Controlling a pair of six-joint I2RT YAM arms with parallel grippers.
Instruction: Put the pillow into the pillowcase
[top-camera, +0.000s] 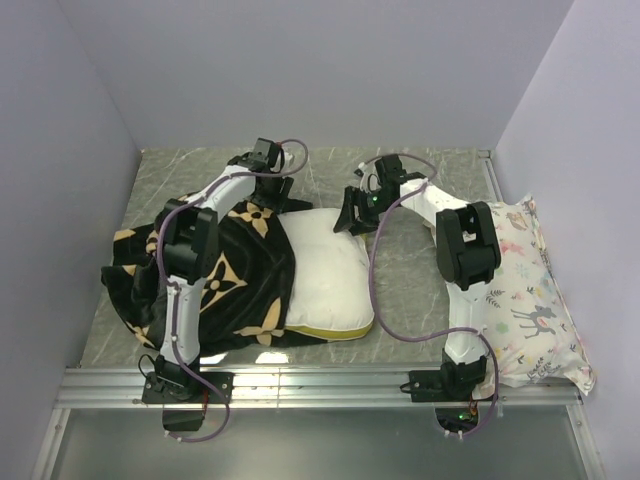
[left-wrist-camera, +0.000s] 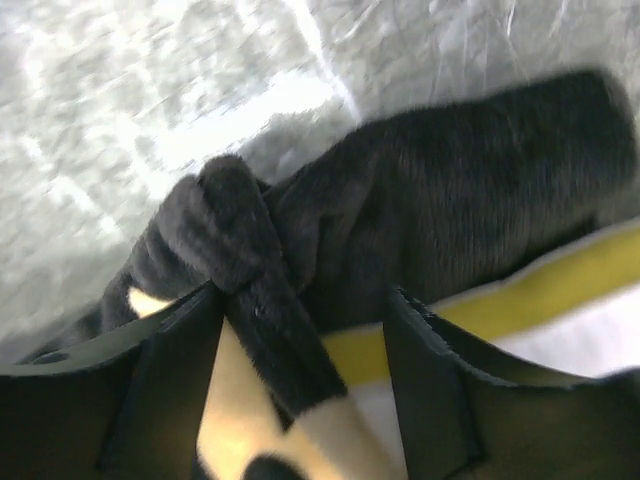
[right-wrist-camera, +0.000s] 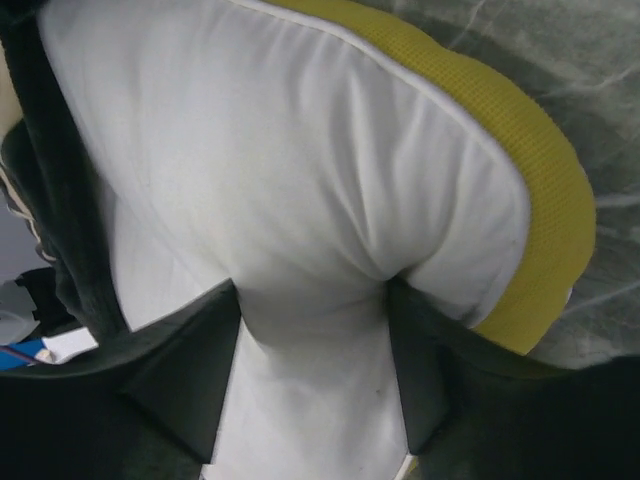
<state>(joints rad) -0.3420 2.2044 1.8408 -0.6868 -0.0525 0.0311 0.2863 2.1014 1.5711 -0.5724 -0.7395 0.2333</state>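
The white pillow (top-camera: 330, 275) with a yellow band lies mid-table, its left part inside the black flower-print pillowcase (top-camera: 240, 280). At the pillow's far left corner, my left gripper (top-camera: 272, 195) is over the case's edge. In the left wrist view the left gripper (left-wrist-camera: 305, 293) is open; a black fold of the pillowcase (left-wrist-camera: 270, 320) lies between the fingers against the left one, the pillow's yellow band (left-wrist-camera: 520, 295) beyond. My right gripper (top-camera: 355, 215) is at the pillow's far right corner. In the right wrist view it (right-wrist-camera: 312, 285) is open around a bulge of the pillow (right-wrist-camera: 300, 180).
A deer-print pillow (top-camera: 525, 290) lies along the right wall. A metal rail (top-camera: 320, 385) runs across the near edge by the arm bases. Grey walls close in the table on the left, back and right.
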